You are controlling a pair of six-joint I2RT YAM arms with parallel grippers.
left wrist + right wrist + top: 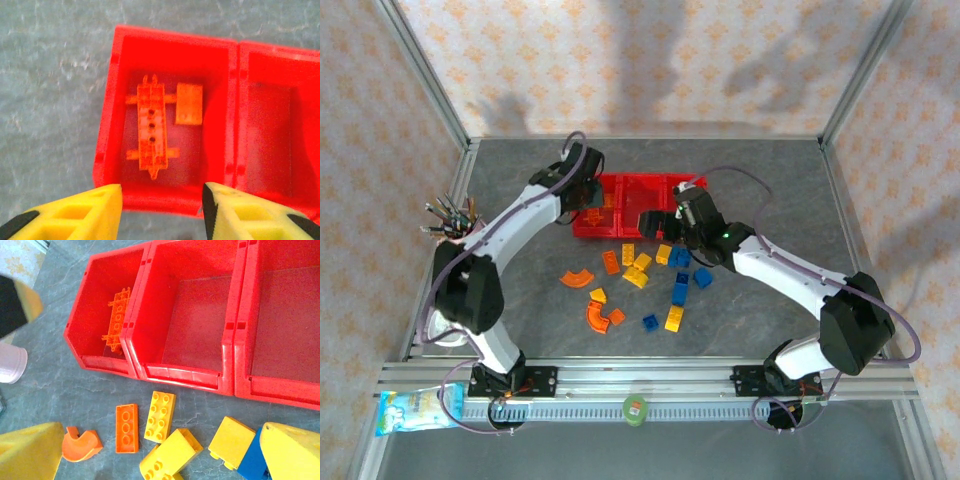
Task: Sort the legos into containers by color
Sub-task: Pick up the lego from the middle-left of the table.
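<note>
1. Left tool: released, empty, above left bin holding two orange legos. Risk: finger clipping near rim, shoving it askew.
2. Right tool: spread wide, empty, over loose legos on table. Risk: pinching yellow brick and blue brick together, mixing colours.

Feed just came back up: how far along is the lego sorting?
Done: two orange pieces lie in the left bin. In hand: nothing; left pincer open above that bin, right pincer open above loose yellow bricks. Left: middle bin and right bin look empty, most bricks on the table.
</note>
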